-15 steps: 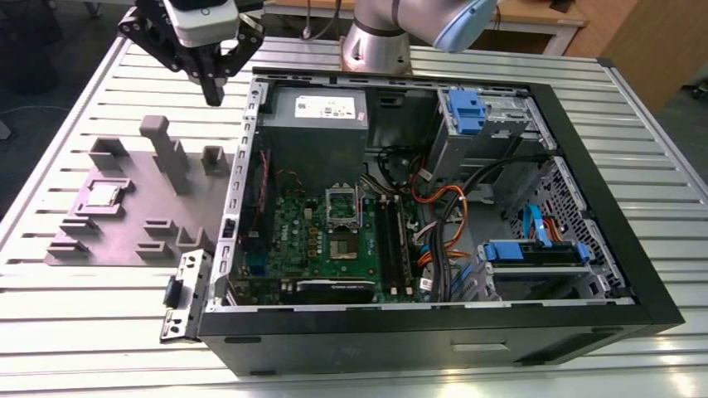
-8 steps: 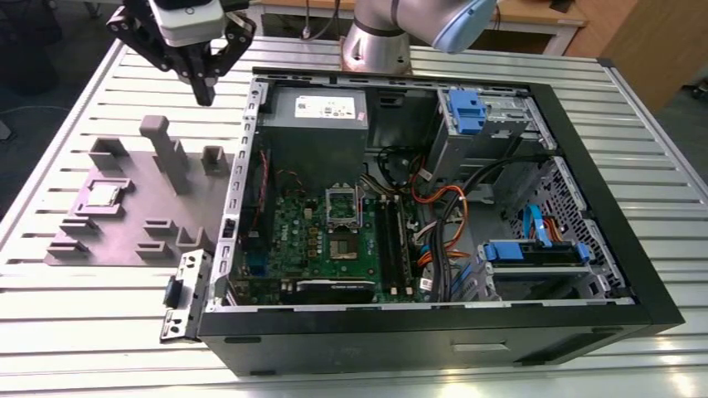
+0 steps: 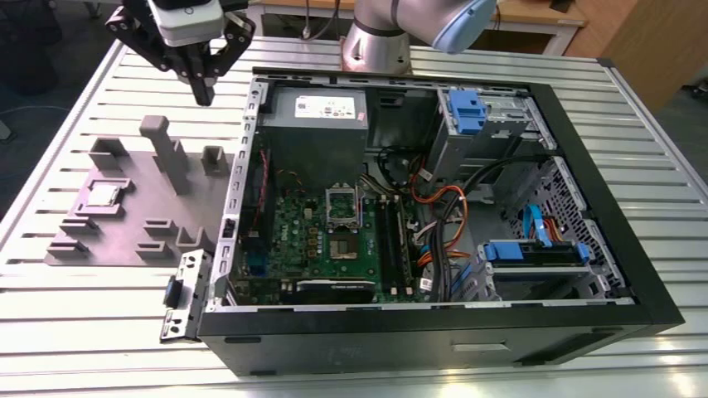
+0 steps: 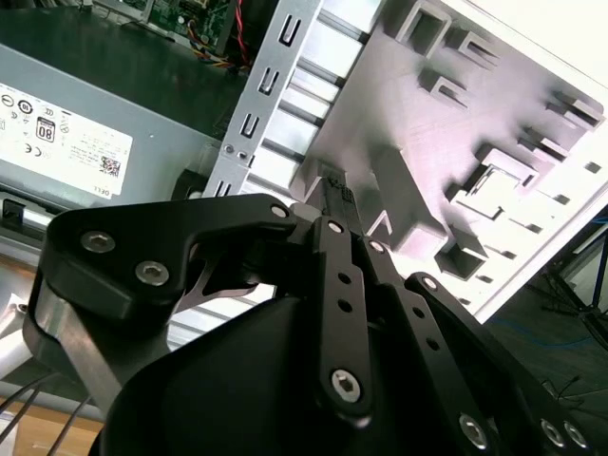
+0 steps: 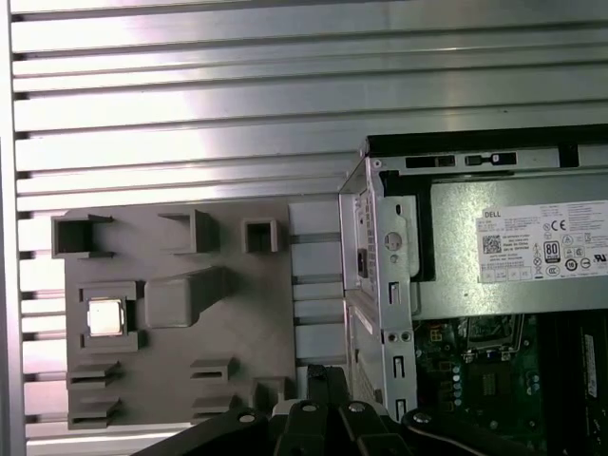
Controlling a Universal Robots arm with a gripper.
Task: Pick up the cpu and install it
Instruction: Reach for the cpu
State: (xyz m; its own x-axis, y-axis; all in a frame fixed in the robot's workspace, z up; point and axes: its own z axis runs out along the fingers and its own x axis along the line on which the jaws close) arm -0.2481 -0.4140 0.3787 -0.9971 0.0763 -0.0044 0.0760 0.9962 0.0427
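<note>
Starting at the exterior view's left, I see the cpu point(image 3: 104, 193) lying flat, silver top up, in a square recess of the grey fixture plate point(image 3: 133, 217). The plate rests on the slatted metal table point(image 3: 66, 315). The first wrist view shows the cpu point(image 5: 104, 317) in that same recess, with raised grey blocks around it. Just right of it in the exterior view, a tall post point(image 3: 166, 157) stands upright on the plate. My gripper point(image 3: 204, 98) hangs in the upper left of the frame, above the post and well apart from the cpu. Its fingers are drawn together to one dark tip with nothing between them. Further right sits the opened computer case point(image 3: 443, 336), with its power supply point(image 3: 315, 112) at the top. The silver socket point(image 3: 343, 211) is mid-frame on the green board, and blue-tabbed drive cages point(image 3: 531, 257) sit at the right.
</note>
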